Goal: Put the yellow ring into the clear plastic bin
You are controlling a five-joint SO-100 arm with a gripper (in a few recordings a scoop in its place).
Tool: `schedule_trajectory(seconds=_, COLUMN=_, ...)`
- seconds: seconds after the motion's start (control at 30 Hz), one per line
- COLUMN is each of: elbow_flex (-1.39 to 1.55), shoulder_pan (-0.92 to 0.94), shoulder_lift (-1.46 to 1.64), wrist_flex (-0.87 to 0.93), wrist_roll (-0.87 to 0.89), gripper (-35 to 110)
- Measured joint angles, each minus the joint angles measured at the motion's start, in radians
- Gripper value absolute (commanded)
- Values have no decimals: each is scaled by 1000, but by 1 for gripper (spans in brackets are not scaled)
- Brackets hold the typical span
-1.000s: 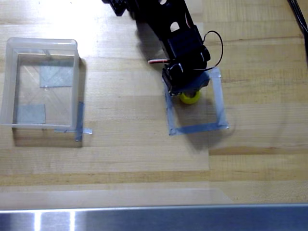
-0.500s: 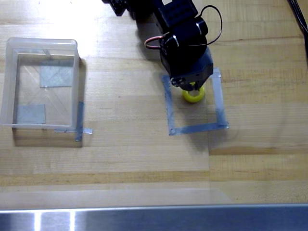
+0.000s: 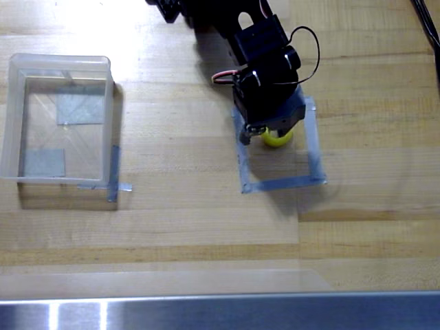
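Right of frame centre, my claw (image 3: 269,132) has risen above the yellow ring (image 3: 278,139); grip unclear, clear plastic bin (image 3: 60,63) waits far left.

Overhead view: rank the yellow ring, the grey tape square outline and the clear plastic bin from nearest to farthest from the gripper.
1. yellow ring, right at the gripper, partly under it.
2. grey tape square outline, surrounding the ring on the wood.
3. clear plastic bin, far left.

Tool (image 3: 269,130) covers upper part of yellow ring (image 3: 278,139); finger stance unreadable from above.
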Motion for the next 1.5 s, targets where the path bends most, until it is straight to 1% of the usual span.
schedule_trajectory(seconds=0.17, elbow_flex=0, shoulder_pan=-37, shoulder_lift=-44, wrist_flex=-26, wrist_roll=12, gripper=24)
schedule_trajectory(seconds=0.43, elbow_flex=37, shoulder_pan=-28, shoulder_lift=-106, wrist_flex=-31, wrist_roll=3, gripper=24)
schedule_trajectory(seconds=0.77, elbow_flex=130, shoulder_pan=-3, shoulder_lift=-98, wrist_flex=-132, wrist_roll=17, gripper=24)
schedule_trajectory(seconds=0.87, elbow_flex=153, shoulder_pan=-3, shoulder_lift=-83, wrist_flex=-160, wrist_roll=17, gripper=19)
schedule_trajectory(seconds=1.03, elbow_flex=153, shoulder_pan=11, shoulder_lift=-81, wrist_flex=-163, wrist_roll=11, gripper=-1)
schedule_trajectory(seconds=1.07, elbow_flex=161, shoulder_pan=17, shoulder_lift=-81, wrist_flex=-163, wrist_roll=6, gripper=-2)
schedule_trajectory(seconds=1.17, elbow_flex=173, shoulder_pan=38, shoulder_lift=-80, wrist_flex=-164, wrist_roll=9, gripper=2)
schedule_trajectory(seconds=1.2, elbow_flex=163, shoulder_pan=17, shoulder_lift=-81, wrist_flex=-178, wrist_roll=8, gripper=3)
schedule_trajectory(seconds=1.5, elbow_flex=175, shoulder_pan=5, shoulder_lift=-66, wrist_flex=-179, wrist_roll=3, gripper=2)
